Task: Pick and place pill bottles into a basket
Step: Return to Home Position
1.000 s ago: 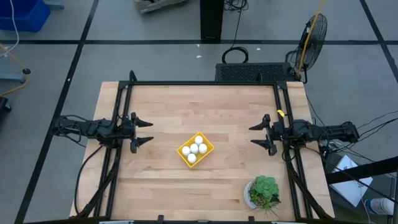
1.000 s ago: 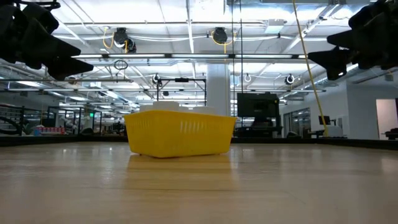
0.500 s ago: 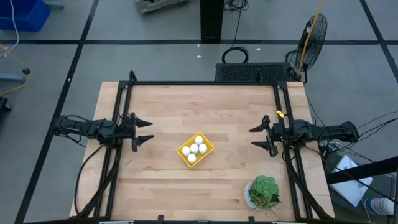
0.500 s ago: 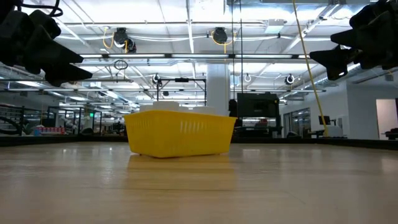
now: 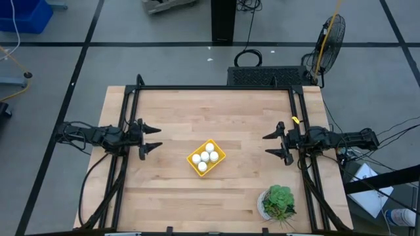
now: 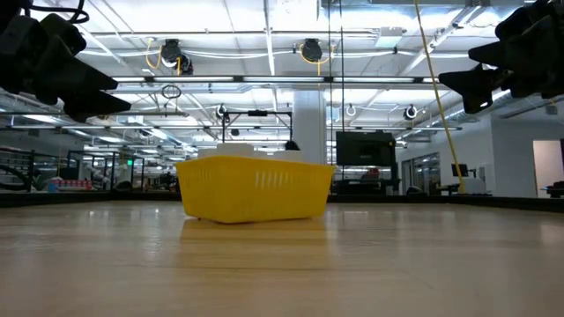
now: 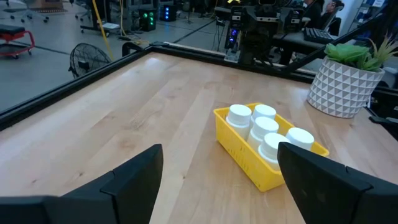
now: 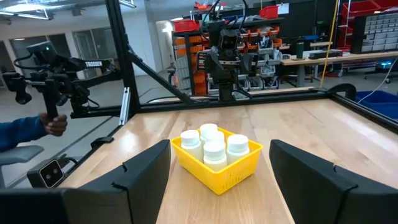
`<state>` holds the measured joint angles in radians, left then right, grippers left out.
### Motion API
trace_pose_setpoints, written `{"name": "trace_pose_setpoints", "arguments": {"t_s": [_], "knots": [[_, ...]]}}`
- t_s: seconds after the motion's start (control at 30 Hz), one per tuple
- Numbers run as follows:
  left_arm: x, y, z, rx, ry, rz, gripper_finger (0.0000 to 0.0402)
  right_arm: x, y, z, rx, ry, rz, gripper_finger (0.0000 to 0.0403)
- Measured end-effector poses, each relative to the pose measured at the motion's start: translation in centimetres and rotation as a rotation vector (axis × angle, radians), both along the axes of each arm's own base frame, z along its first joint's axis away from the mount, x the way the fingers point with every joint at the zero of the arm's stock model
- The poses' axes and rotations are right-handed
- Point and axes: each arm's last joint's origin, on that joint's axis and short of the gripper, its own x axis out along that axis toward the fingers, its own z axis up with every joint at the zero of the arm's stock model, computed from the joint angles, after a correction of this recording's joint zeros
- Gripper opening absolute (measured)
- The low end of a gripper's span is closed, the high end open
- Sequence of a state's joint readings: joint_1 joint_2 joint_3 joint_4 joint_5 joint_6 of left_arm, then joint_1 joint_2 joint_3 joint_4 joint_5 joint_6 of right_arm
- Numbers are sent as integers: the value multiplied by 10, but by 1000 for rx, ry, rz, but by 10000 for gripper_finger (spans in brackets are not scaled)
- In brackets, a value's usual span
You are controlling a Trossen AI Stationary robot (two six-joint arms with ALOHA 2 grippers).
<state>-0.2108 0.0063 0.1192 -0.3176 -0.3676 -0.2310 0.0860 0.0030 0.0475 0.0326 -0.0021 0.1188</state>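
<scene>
A yellow basket (image 5: 206, 158) stands at the middle of the wooden table and holds several white pill bottles (image 5: 205, 157), upright on its floor. It also shows in the low view (image 6: 256, 187), the left wrist view (image 7: 268, 154) and the right wrist view (image 8: 216, 159). My left gripper (image 5: 153, 137) is open and empty, above the table near its left edge. My right gripper (image 5: 273, 143) is open and empty, above the table near its right edge. Both point toward the basket from a distance.
A white pot with a green plant (image 5: 277, 203) stands at the table's near right corner. A black frame (image 5: 216, 88) runs along the far and side edges. A person's hand (image 8: 55, 124) shows beyond the table in the right wrist view.
</scene>
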Motion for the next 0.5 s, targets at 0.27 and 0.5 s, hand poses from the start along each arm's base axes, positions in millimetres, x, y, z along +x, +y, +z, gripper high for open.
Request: {"name": "trace_pose_setpoints", "arguments": {"t_s": [0.27, 0.5], "knots": [[0, 0, 0, 0, 0, 0, 319, 0, 0, 0, 0, 0, 0, 265], [0, 0, 0, -1, 0, -1, 323, 0, 0, 0, 0, 0, 0, 265]]}}
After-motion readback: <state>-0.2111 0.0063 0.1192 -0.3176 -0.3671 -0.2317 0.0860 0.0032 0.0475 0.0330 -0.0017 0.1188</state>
